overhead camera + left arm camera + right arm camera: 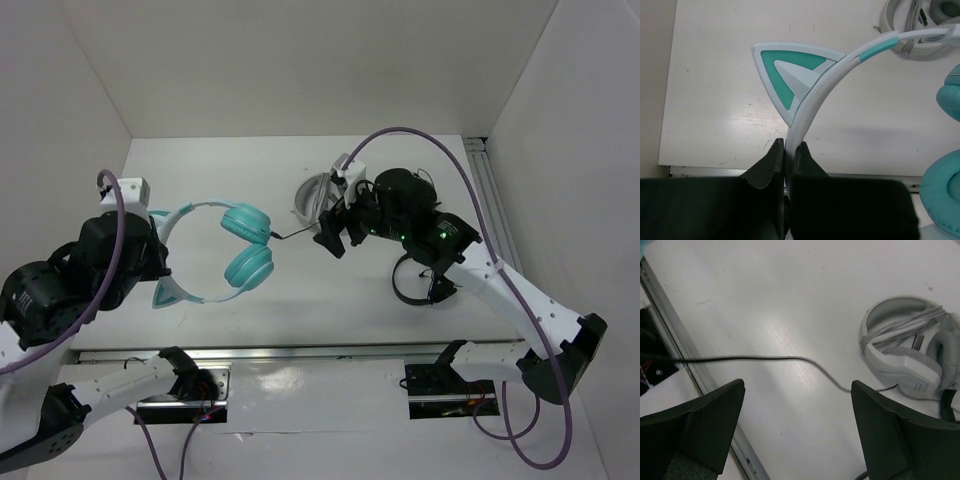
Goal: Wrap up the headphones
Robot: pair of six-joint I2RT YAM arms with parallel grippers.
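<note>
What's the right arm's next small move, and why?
Probably ease the open right gripper forward onto the black cable and close. The left gripper is shut on the headband of the headphones, and the cable crosses just ahead of the right jaws, not gripped.

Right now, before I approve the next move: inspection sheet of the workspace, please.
Surface: white table, a few faint marks.
Job's things: teal headphones, held by the headband beside a cat ear.
Clutter: grey-white headphones with their own cord wrapped round them; black headphones under the right arm.
Grippers: left end effector shut on the headband; right end effector open, gripping nothing.
Cables: thin black cable unwrapped, trailing from a teal cup toward the right end effector; purple arm cable.
Surroundings: white walls.
</note>
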